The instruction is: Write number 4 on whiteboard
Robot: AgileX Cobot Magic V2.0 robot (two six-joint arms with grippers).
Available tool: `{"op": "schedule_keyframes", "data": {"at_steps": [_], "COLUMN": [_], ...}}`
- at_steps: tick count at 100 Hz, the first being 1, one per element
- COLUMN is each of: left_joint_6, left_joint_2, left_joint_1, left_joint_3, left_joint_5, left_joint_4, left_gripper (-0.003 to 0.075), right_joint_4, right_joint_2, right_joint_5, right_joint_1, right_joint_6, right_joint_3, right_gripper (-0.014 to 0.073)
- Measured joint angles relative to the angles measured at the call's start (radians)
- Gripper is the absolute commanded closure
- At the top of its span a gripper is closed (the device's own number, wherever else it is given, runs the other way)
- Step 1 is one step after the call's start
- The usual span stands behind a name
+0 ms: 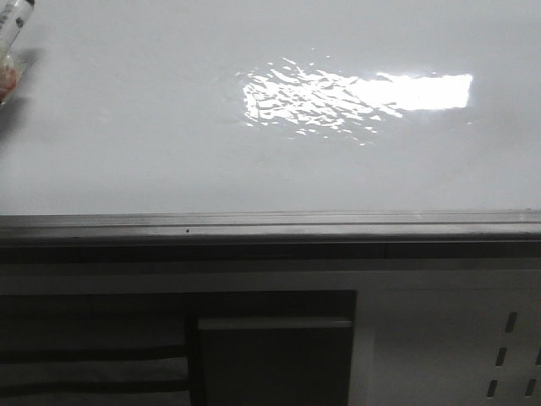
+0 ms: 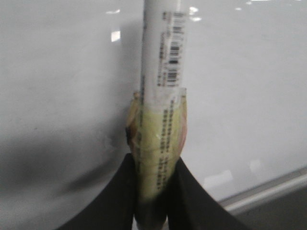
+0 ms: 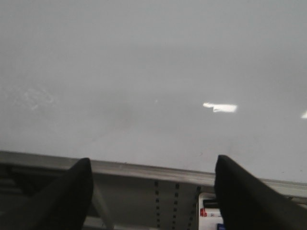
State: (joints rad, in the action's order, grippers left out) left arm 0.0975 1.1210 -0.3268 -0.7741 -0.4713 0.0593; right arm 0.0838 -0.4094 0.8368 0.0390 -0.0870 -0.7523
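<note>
The whiteboard (image 1: pixel 169 127) fills the upper half of the front view, glossy white-grey, with a bright glare patch (image 1: pixel 355 93) and a grey metal rail (image 1: pixel 270 224) along its near edge. No number 4 shows on it in any view. My left gripper (image 2: pixel 153 165) is shut on a white marker (image 2: pixel 163 52) wrapped in yellowish tape, pointing at the board (image 2: pixel 57 96). The marker's end (image 1: pixel 13 34) shows at the far left edge of the front view. My right gripper (image 3: pixel 152 172) is open and empty, over the board's rail (image 3: pixel 144 168).
Below the rail stands a dark panelled cabinet (image 1: pixel 270 355) with a grey perforated panel (image 1: pixel 507 355) at the right. A small white box with red and blue marks (image 3: pixel 208 211) shows beneath the rail in the right wrist view.
</note>
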Motion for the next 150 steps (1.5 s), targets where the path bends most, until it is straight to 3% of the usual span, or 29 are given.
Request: {"op": "schedule_keyframes", "data": {"at_steps": [14,33,46,58,86,108,133,150], "left_joint_6": [0.184,0.56,0.696,0.722,0.73,0.73,0.73,0.737], "left_joint_2": [-0.004,-0.004,-0.001,0.026,0.142,0.189,0.191,0.191], "left_joint_1": [-0.071,-0.166,-0.239,-0.313,-0.434,-0.469,-0.47,-0.47], "left_joint_3": [-0.122,-0.218,-0.246,-0.277,-0.386,-0.437,-0.456,-0.457], "left_joint_5": [-0.232,-0.463,-0.518,-0.54,-0.568,-0.581,-0.589,-0.59], "left_joint_4": [0.05,0.31,0.412,0.419,0.405,0.376,0.338,0.335], "left_gripper": [0.0741,0.0741,0.0741,0.0741,0.0741,0.0741,0.0741,0.0741], "right_joint_4": [0.211,0.55,0.654,0.673,0.633,0.577,0.54,0.538], "right_joint_2": [-0.117,-0.308,-0.424,-0.496,-0.625,-0.746,-0.838,-0.843], "right_joint_5": [0.117,0.276,0.363,0.377,0.333,0.274,0.25,0.244], "right_joint_1": [0.0,0.0,0.005,0.061,0.305,0.473,0.51,0.51], "right_joint_6": [-0.244,-0.65,-0.873,-0.977,-1.039,-1.044,-1.045,-1.046], "right_joint_3": [-0.076,-0.172,-0.229,-0.276,-0.379,-0.436,-0.458,-0.458], "right_gripper": [0.0126,0.0126,0.0126,0.0126,0.0126,0.0126,0.013,0.0297]}}
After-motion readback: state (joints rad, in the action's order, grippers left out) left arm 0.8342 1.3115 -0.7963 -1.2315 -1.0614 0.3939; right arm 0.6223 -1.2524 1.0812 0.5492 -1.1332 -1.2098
